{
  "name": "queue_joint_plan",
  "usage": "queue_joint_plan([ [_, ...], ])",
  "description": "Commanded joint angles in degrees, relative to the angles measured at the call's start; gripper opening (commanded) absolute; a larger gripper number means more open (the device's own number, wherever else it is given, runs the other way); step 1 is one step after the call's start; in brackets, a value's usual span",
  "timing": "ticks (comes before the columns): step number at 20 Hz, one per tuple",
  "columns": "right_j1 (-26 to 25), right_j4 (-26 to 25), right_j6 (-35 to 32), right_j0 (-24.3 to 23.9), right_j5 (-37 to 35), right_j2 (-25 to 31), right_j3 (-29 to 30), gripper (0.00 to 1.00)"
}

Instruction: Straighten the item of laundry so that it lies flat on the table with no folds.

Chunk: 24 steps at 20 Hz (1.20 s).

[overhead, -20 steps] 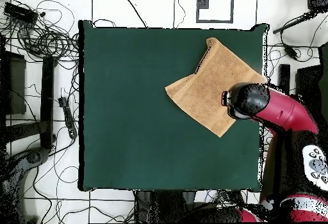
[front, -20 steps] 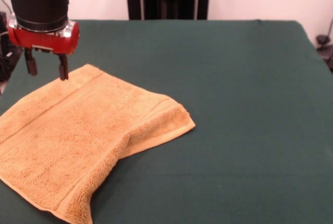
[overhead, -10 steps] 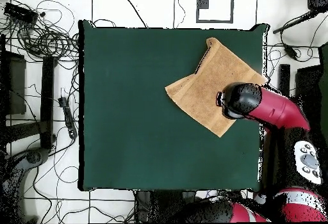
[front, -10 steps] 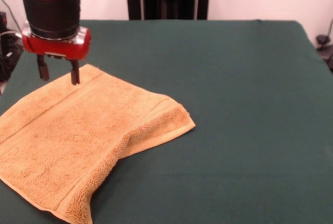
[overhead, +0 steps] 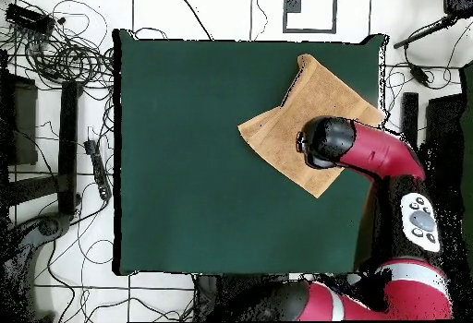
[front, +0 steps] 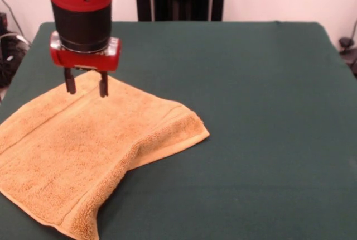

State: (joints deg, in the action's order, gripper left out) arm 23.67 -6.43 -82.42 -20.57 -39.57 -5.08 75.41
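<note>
Compared with a second ago, the gripper (front: 86,88) has been shifted inward from the edge of the bench (front: 268,111), so it's now hung right over the middle of the towel (front: 83,150), jaws parted almost fully with nothing held. The golden-orange towel is laid at one side of the bench near its corner, turned diamond-wise with its long axis run diagonally, one edge doubled over into a thick fold. Cables (overhead: 65,52) are strewn on the floor around the bench, nothing blocking the towel.
</note>
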Motion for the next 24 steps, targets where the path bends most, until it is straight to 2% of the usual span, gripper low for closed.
queue_joint_plan([
  [1, -4.08, 2.82, -13.29, 3.85, 3.3, 4.79, 3.94, 1.0],
  [10, -2.02, 4.23, -13.91, 3.34, 1.25, 3.54, 6.45, 1.0],
  [15, 0.02, 3.69, -11.5, 2.8, -0.58, 3.51, 8.63, 1.0],
  [24, -1.27, 2.9, -11.79, 1.32, 5.97, 4.42, 11.58, 1.0],
])
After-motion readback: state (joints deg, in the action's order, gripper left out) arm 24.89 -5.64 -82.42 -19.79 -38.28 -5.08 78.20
